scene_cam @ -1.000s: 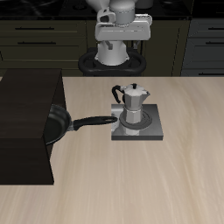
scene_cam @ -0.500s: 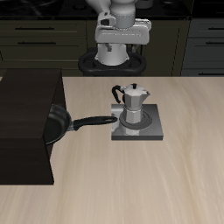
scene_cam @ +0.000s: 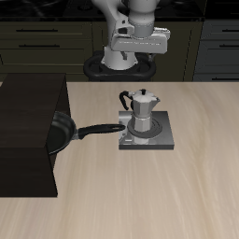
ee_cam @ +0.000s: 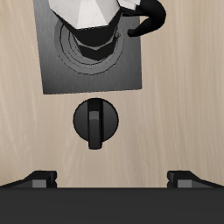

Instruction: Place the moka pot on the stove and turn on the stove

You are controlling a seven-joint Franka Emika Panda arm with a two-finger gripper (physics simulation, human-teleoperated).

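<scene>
With the silver faceted moka pot (scene_cam: 142, 112) seated on the grey square stove (scene_cam: 164, 138), I'd brought my spread-open gripper (scene_cam: 136, 54) down and forward, leaving the black knob (ee_cam: 96, 122) unturned.

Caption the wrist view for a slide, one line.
Moka pot seated on the stove burner, black knob on the table beside it, open gripper above.

no readable text anywhere, no labels, brands or numbers on the moka pot (scene_cam: 141, 111), stove (scene_cam: 147, 134) or table (scene_cam: 140, 196)
</scene>
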